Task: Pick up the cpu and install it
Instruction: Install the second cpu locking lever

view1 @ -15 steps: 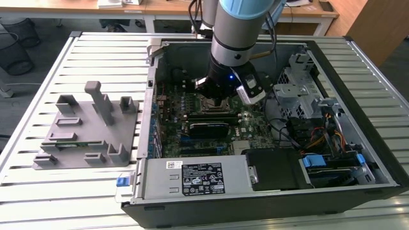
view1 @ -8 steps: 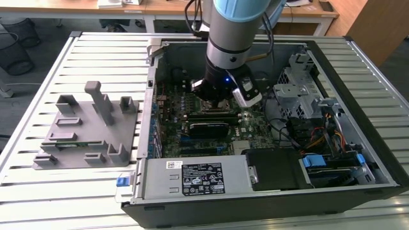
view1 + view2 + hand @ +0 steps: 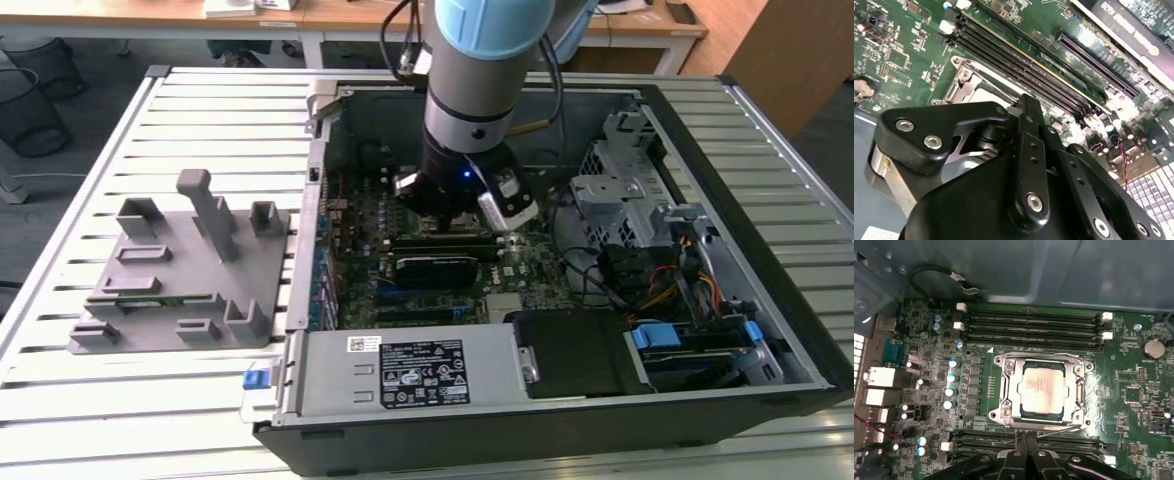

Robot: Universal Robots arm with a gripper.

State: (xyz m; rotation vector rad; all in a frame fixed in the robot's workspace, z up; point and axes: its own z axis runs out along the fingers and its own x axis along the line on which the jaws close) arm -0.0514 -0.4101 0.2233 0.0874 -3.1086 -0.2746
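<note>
The cpu, a silvery square chip with a faint stain on its top, lies flat inside the metal socket frame on the green motherboard. My gripper hovers just beside the socket's edge, above the memory slots, with its two black fingers pressed together and nothing between them. In the second wrist view the gripper and its black linkage cover most of the socket frame. In the exterior view the gripper reaches down into the open computer case.
A thin socket lever runs between the socket and my fingertips. Memory slots flank the socket on both sides. A grey fixture block stands on the slatted table at the exterior view's left. A power supply and drive cage crowd the case.
</note>
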